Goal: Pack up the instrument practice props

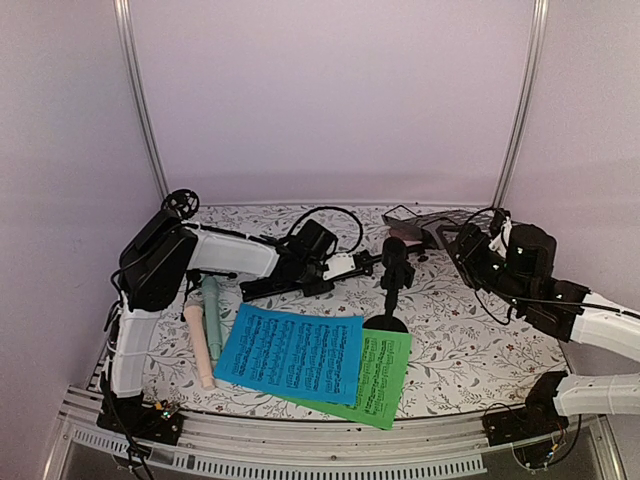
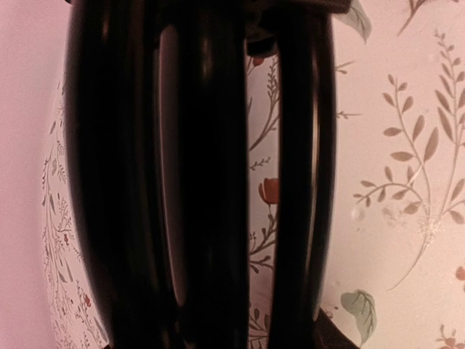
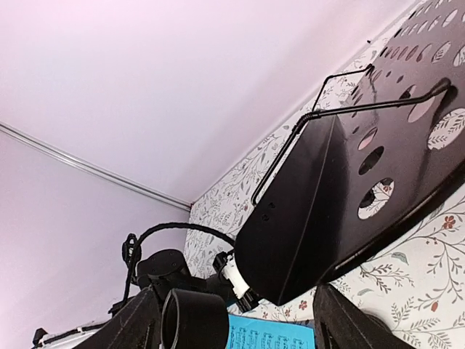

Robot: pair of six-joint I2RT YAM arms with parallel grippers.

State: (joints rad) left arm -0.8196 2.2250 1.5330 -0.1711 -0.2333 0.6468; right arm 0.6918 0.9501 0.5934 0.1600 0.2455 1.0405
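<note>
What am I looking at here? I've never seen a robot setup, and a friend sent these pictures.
Two robot arms are bolted at a table's near edge, each ending in a two-fingered pincer. The wide picture comes from a fixed camera above and behind them; the others come from cameras on the left and right wrists. On the flowered table lie a blue music sheet overlapping a green music sheet, and a mint toy microphone beside a pink toy microphone; a small black microphone support stands upright. The left pincer is at the folded black tripod legs; whether it grips them I cannot tell. The right pincer is open, empty, facing the black perforated music rack.
</note>
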